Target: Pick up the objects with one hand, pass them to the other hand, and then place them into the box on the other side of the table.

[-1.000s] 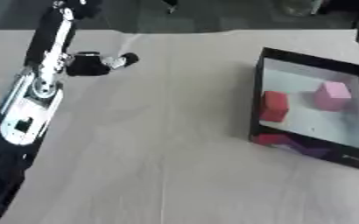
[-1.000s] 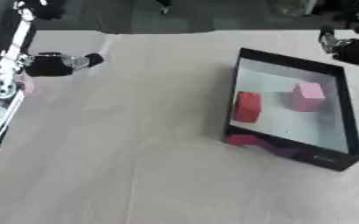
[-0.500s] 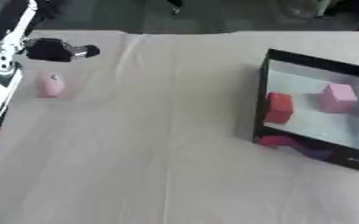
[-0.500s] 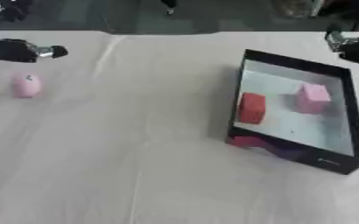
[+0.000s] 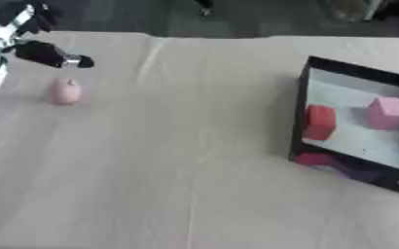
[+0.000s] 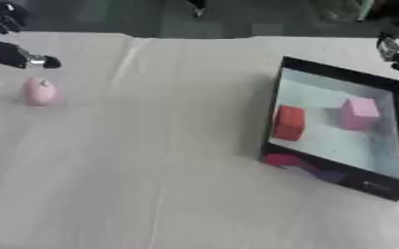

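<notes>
Pink, egg-shaped object: lying on the cream-clothed table at its far left, well apart from the box on the right side. A second ago it was hidden behind the left arm; half a second ago it was showing at the left edge; now it is sitting in plain sight, though much of that shift is the camera turning leftward, since the whole picture is sliding.

Left robot hand: hanging just beyond the object, apart from it, not touching. It is showing only as a dark form with a black tip pointing right; whether its fingers are spread or curled cannot be told.

Right robot hand: showing only in part at the right edge in the right eye view, beyond the box's far corner; finger state cannot be told.

Meaning for the task: the pick-up is probably still pending, the handover and placing following after.

Orientation: the object's long axis is running roughly away from the camera, narrower end pointing to the far side, toward the left robot hand.

Box contents: a red block and a pink cube are already lying inside.
</notes>
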Robot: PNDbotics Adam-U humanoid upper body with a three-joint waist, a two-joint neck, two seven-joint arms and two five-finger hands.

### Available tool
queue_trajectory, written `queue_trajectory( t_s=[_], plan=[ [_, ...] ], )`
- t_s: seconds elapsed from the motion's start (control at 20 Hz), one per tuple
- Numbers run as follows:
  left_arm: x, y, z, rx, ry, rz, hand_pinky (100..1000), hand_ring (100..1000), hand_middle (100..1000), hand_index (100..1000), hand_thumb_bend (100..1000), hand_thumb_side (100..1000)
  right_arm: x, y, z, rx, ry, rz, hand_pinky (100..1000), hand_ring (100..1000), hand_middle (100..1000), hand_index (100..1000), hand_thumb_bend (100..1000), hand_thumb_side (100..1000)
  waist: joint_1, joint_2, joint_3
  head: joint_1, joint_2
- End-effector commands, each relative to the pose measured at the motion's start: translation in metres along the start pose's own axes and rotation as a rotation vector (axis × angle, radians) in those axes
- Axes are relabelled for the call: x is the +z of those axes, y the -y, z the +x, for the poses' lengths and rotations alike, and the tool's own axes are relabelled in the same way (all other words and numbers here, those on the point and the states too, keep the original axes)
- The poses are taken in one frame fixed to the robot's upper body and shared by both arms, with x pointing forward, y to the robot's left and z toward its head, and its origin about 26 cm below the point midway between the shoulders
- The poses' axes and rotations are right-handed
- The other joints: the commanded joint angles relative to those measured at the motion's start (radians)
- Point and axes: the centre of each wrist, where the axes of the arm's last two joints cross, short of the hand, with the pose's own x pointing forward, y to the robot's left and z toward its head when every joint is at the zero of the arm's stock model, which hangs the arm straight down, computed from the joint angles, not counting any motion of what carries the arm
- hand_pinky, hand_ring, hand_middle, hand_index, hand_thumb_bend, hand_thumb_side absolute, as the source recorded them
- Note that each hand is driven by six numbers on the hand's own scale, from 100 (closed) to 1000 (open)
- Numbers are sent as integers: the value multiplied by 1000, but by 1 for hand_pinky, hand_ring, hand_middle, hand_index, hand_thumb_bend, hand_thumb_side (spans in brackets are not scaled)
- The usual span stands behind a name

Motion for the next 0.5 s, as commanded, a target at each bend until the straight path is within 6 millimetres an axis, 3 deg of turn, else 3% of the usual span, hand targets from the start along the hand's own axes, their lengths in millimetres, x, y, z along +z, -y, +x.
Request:
queue_trajectory(
  t_s=[0.05,0.5],
  plan=[
    [4,-25,-14,-49,-59,-3,772,741,703,827,894,387,1,15,8,44,17,-28,1000,1000,821,1000,100,384,14,-31,-1,28,-1],
    [-1,-18,-38,-75,-163,-101,772,753,718,808,913,384,1,15,6,43,15,-26,1000,1000,816,1000,100,380,12,-28,-2,68,-1]
  ],
)
